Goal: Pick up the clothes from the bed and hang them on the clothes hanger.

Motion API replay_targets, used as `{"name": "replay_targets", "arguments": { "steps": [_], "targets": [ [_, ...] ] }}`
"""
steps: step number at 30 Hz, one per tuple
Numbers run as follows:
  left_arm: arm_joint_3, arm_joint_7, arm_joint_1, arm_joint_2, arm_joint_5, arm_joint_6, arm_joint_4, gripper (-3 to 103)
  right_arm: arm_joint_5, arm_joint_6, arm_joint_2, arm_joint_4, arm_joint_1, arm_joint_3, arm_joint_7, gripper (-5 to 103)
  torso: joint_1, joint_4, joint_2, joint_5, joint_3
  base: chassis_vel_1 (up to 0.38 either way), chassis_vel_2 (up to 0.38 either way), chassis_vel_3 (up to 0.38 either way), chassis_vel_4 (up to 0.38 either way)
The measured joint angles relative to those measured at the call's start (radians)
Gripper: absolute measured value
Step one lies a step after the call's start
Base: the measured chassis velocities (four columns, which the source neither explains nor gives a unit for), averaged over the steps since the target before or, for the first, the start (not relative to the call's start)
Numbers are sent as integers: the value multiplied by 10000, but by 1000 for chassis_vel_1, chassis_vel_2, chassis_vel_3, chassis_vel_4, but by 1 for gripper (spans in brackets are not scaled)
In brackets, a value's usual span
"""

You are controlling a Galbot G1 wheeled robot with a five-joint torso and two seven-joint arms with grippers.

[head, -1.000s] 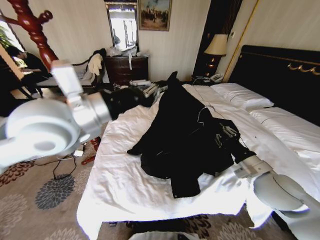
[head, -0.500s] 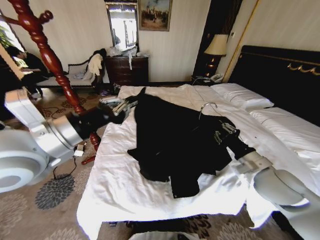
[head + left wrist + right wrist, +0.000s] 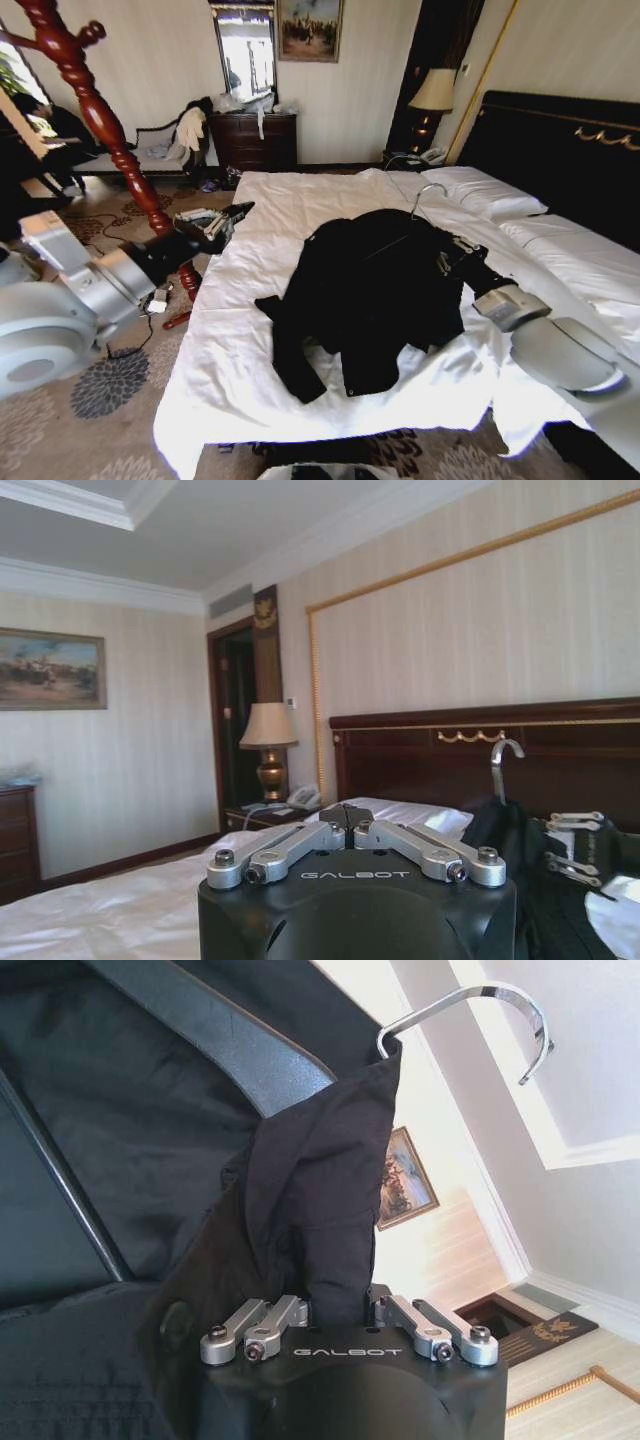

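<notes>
The black jacket point(image 3: 365, 290) is held up over the bed with the hanger point(image 3: 240, 1055) inside it, its collar fabric clenched in the right hand point(image 3: 455, 255), while the left hand point(image 3: 225, 220), fingers closed and empty, hovers beside the bed's left edge.

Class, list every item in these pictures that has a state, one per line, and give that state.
Large black soft-fabric jacket: held up over the bed, collar draped over the hanger.
Black broad-shouldered hanger with silver hook: inside the jacket, hook up.
White-sheeted bed: wrinkled.
Right tool: shut on the jacket.
Left tool: shut, empty, beside the bed.
</notes>
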State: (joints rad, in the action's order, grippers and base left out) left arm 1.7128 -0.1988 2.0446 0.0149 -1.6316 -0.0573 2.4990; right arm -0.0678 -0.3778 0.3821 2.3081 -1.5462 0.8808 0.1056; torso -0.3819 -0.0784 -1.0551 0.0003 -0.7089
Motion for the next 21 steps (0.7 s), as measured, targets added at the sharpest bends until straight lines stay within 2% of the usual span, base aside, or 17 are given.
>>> {"name": "replay_targets", "arguments": {
  "steps": [2, 7, 9, 10, 11, 14, 15, 17, 18, 21],
  "targets": [
    [17, -20, 49, -12, -36, -3, 2, 0, -73, 1, -34, -14, -3, 5, 51, 23, -1, 0, 0, 2, 0, 0, 0, 0, 0],
    [-389, 165, 56, 749, 18, -164, -2, 0, -57, 263, 57, 47, -168, 120, 114, 23, 1, 8, 0, -7, 1, 0, 0, 0, 0],
    [-792, 359, 34, 1259, 63, -284, 0, 0, 58, 415, 83, 72, -193, 129, 119, 23, 0, 7, 0, -6, 1, 0, 0, 0, 0],
    [-1199, 438, 13, 1723, 65, -356, -4, 0, 163, 505, 95, 78, -201, 134, 120, 23, 0, 4, 0, -3, 1, 0, 0, 0, 0],
    [-1199, 438, 13, 1723, 65, -356, -4, 0, 163, 505, 95, 78, -201, 134, 120, 23, 0, 4, 0, -3, 1, 0, 0, 0, 0],
    [-2561, 960, 12, 3015, 407, -584, -15, -3, 275, 611, 136, 116, -324, 189, 119, 23, 0, 6, 0, -4, 1, 0, 0, 0, 0],
    [-2561, 960, 12, 3015, 407, -584, -15, -3, 275, 611, 136, 116, -324, 189, 119, 23, 0, 6, 0, -4, 1, 0, 0, 0, 0],
    [-3683, 1439, -8, 3792, 1170, -594, -14, 7, 341, 639, 191, 166, -443, 235, 115, 23, 3, 14, 0, -12, 2, 0, 0, 0, 0],
    [-4082, 1589, -50, 3976, 1317, -559, -13, 12, 374, 658, 219, 195, -490, 252, 105, 23, 3, 13, -1, -8, 2, 0, 0, 0, 0],
    [-4700, 1984, -184, 4113, 1161, -544, -10, 23, 413, 675, 252, 238, -553, 269, 90, 23, 2, 1, -1, -2, 2, 0, 0, 0, 0]
  ]
}}
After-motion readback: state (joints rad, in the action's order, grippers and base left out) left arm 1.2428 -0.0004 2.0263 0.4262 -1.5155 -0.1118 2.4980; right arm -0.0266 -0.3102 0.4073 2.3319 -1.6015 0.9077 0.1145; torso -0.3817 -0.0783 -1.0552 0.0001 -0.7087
